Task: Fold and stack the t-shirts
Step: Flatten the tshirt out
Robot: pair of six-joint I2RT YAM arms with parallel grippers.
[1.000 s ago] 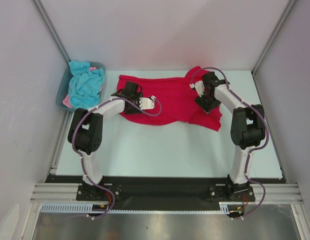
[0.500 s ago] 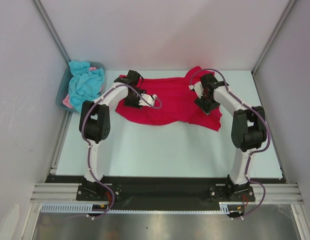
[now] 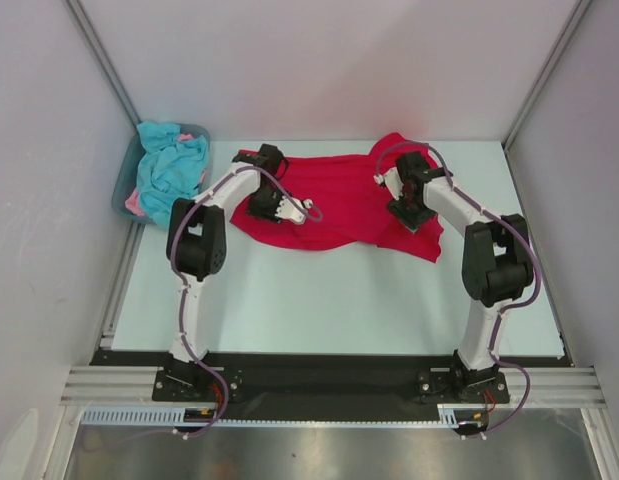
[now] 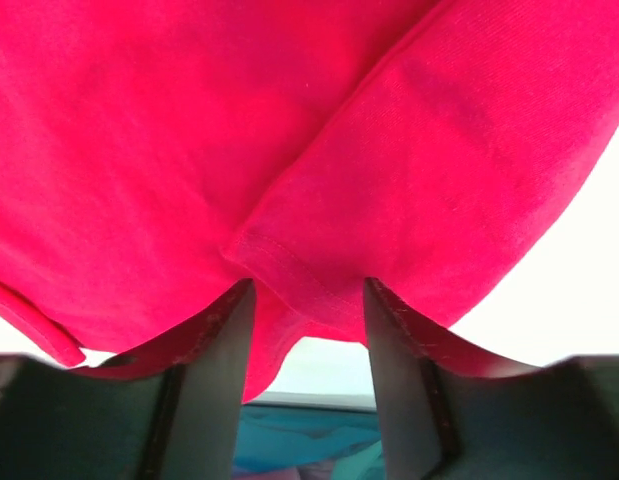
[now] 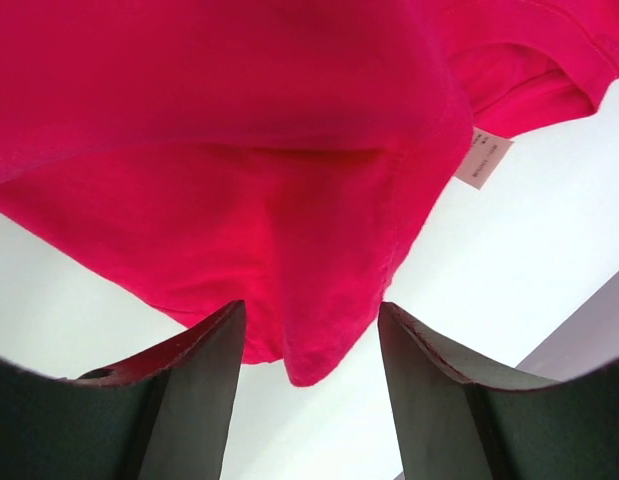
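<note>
Crimson red cloth t-shirt (image 3: pixel 339 205), crumpled, worktop (image 3: pixel 319 300) far edge. L gripper (image 4: pixel 309 292): jaws astride hem, grip unclear. R gripper (image 5: pixel 311 312): jaws apart, holds 0. Risk: shallow pinch slips, skews fold.

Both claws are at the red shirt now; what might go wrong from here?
Left claw straddles a doubled fold of the red t-shirt, so closing may pinch several layers and lift it bunched. Right claw, jaws open, has only a narrow corner between them; that could slip out.

Lowers the left gripper (image 4: pixel 309 290) to the crimson t-shirt (image 4: pixel 289 150), at its sleeve, and narrows the jaws around the hem.
</note>
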